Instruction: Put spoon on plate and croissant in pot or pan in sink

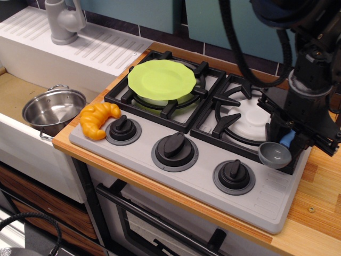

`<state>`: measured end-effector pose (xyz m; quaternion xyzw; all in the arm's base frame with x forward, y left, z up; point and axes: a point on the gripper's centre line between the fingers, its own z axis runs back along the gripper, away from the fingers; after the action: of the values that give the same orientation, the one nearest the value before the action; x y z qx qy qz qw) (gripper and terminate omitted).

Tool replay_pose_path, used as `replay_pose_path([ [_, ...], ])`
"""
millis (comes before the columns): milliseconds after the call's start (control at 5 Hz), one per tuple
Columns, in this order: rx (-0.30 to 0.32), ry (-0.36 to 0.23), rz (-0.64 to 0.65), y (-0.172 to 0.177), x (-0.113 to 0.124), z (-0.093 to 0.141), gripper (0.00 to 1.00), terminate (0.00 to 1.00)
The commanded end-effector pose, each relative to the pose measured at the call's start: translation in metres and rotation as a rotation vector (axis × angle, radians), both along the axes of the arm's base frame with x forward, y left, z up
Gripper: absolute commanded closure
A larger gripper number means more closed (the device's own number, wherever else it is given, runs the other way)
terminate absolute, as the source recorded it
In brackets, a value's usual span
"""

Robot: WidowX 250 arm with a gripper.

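At the right of the frame, the black robot gripper [287, 140] is clamped on the stubby light-blue handle of the grey-bowled toy spoon [276, 153], at the front right corner of the black burner grate [242, 124]. The round lime-green plastic plate [162, 79] rests on the left grate. The orange-yellow ridged toy croissant [98, 119] lies at the stove's left edge, beside the shiny steel pot [53, 109] in the white sink [16, 93].

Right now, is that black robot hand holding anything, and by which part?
Yes: the hand grips the short toy spoon with the round grey bowl by its stubby light-blue handle; the bowl sticks out below.
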<state>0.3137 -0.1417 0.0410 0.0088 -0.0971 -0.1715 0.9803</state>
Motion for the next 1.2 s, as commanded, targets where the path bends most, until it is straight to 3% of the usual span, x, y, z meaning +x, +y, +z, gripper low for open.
replay_pose_path([
  [0, -0.015, -0.066, -0.03, 0.003, 0.017, 0.048, 1.0, 0.0],
  [600, 0.04, -0.075, -0.167, 0.084, 0.032, 0.076, 1.0, 0.0],
  [1000, 0.027, -0.106, -0.202, 0.125, 0.035, 0.069, 1.0, 0.0],
])
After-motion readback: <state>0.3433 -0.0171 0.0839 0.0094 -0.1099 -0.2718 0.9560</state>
